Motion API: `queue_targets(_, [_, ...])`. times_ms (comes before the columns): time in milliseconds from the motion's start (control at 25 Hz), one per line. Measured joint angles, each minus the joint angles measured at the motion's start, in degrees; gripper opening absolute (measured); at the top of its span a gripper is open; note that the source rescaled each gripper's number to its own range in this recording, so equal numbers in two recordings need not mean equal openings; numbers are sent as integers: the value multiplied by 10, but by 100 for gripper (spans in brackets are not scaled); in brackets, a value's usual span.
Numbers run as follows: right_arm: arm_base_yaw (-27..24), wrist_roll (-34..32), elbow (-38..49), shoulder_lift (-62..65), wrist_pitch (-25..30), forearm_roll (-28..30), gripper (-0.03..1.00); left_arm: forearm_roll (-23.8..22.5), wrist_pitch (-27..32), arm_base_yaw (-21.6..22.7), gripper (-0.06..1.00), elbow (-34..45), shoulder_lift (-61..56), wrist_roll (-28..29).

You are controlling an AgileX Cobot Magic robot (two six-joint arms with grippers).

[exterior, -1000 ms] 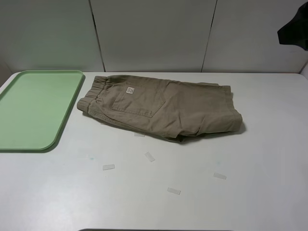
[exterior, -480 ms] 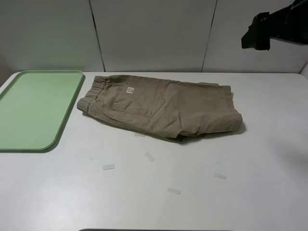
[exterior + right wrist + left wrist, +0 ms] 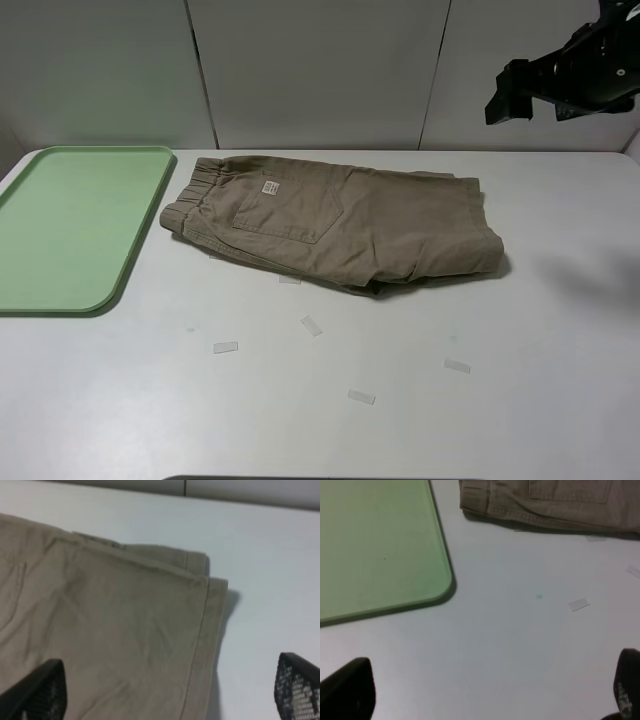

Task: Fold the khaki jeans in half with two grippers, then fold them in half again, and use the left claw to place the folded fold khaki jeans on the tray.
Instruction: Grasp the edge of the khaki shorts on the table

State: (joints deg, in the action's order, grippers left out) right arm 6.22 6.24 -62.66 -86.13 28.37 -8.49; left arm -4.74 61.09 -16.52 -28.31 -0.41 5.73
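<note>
From the high camera I see a pair of khaki-tan cotton shorts (image 3: pixel 335 225) lying flat on the white tabletop (image 3: pixel 500 340), near the far edge and about in the middle. The gathered elastic waistband points toward the left and the leg hems toward the right. A back pocket and a small pale label face up.

A pale green rectangular plastic tray (image 3: pixel 70 225) with rounded corners and a low rim sits at the far left. The waistband lies just beside it and does not touch it.

A few small clear tape strips (image 3: pixel 311 325) are scattered on the table in front of the shorts.

The right black two-pronged gripper (image 3: pixel 535 100) hangs in the air at the upper right. Its wrist camera looks down on the hem end of the shorts, with the jaws spread wide and holding nothing.

The left black two-pronged gripper (image 3: pixel 485 690) appears only in its own wrist camera. Its jaws are spread wide and empty over bare table near the tray's rounded corner.
</note>
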Motion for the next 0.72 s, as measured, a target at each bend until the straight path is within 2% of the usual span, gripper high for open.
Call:
queue_targets(200, [-37,38,-21,-52,22,-51,89,0,0,0,99,0,0,0])
queue_targets(520, [-101,166,-30,-114,38,-163,85,0,0,0,99,0,0,0])
queue_targets(720, [-127,198,-39,-161,52,-203,87,0,0,0,99,0,0,0])
